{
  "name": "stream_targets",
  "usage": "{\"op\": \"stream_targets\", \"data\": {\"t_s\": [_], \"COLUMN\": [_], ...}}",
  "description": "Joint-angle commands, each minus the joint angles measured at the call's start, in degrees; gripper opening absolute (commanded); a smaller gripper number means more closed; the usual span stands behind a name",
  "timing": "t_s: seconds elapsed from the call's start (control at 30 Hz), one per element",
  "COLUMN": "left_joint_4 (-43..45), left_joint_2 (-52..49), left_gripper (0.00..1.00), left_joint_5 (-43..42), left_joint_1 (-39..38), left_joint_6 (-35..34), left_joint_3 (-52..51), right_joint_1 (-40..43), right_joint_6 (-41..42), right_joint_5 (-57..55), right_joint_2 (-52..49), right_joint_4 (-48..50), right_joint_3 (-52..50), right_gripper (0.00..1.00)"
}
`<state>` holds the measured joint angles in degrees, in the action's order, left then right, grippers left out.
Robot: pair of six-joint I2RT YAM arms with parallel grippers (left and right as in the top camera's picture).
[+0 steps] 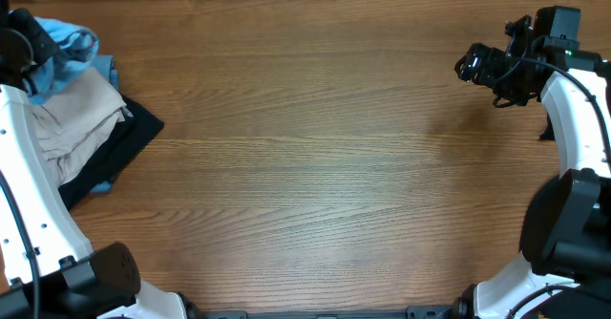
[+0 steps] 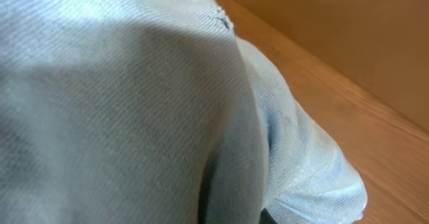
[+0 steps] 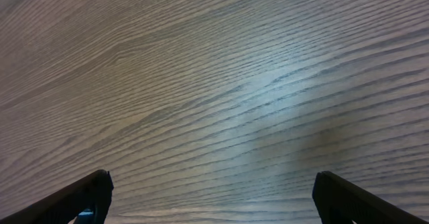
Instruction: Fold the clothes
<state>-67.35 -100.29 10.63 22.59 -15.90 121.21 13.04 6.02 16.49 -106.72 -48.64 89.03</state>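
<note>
Pale blue shirt [image 2: 134, 103] fills left wrist view, right against lens. Left fingers [image 1: 21, 50] together, holding that shirt well above clothes [image 1: 81, 118] heaped at far-left edge of surface [image 1: 334, 166]. Right fingers [image 3: 84, 200] wide apart over bare wood, well apart from clothes. Left fingers nearer by far.

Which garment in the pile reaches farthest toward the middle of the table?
The black garment: its corner juts out from under the off-white garment, while the light blue garment sits farther left.
</note>
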Motion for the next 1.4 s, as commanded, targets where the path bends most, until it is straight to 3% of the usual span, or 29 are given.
{"op": "stream_targets", "data": {"t_s": [0.0, 0.7, 0.73, 0.77, 0.8, 0.83, 0.97, 1.13, 1.2, 1.23, 1.27, 1.37], "left_joint_4": [0.3, -1.7, -2.2, -2.8, -3.9, -5.1, -11.5, -14.9, -13.6, -12.2, -10.6, -5.2], "left_joint_2": [-2.5, -17.2, -17.0, -16.7, -16.4, -16.1, -12.0, -2.6, 0.5, 0.5, -0.1, -4.3], "left_gripper": [0.04, 0.06, 0.30, 0.70, 0.96, 1.00, 1.00, 1.00, 0.97, 0.57, 0.04, 0.04], "left_joint_5": [1.6, 5.0, 5.0, 5.0, 5.4, 5.7, 4.5, -10.4, -11.6, -11.7, -11.9, -14.3], "left_joint_1": [2.4, 6.8, 6.8, 6.8, 6.9, 7.1, 9.6, 13.5, 14.1, 14.1, 14.1, 14.2], "left_joint_6": [2.5, 4.1, 4.1, 4.0, 2.6, 1.0, -6.2, -6.4, -6.4, -5.9, -3.4, 0.8], "left_joint_3": [0.1, -0.2, -0.2, -0.2, -0.2, -0.2, -0.2, -0.2, -0.2, -0.2, -0.2, -0.2], "right_joint_1": [-0.1, -0.1, -0.1, -0.1, -0.1, -0.1, -0.1, -0.1, -0.1, -0.1, -0.1, -0.1], "right_joint_6": [0.2, 0.2, 0.2, 0.2, 0.2, 0.2, 0.2, 0.2, 0.2, 0.2, 0.2, 0.2], "right_joint_5": [-0.2, -0.2, -0.2, -0.2, -0.2, -0.2, -0.2, -0.2, -0.2, -0.2, -0.2, -0.2], "right_joint_2": [0.3, 0.3, 0.3, 0.3, 0.3, 0.3, 0.3, 0.3, 0.3, 0.3, 0.3, 0.3], "right_joint_4": [0.3, 0.3, 0.3, 0.3, 0.3, 0.3, 0.3, 0.3, 0.3, 0.3, 0.3, 0.3], "right_joint_3": [0.6, 0.6, 0.6, 0.6, 0.6, 0.6, 0.6, 0.6, 0.6, 0.6, 0.6, 0.6], "right_gripper": [1.00, 1.00, 1.00, 1.00, 1.00, 1.00, 1.00, 1.00, 1.00, 1.00, 1.00, 1.00]}}
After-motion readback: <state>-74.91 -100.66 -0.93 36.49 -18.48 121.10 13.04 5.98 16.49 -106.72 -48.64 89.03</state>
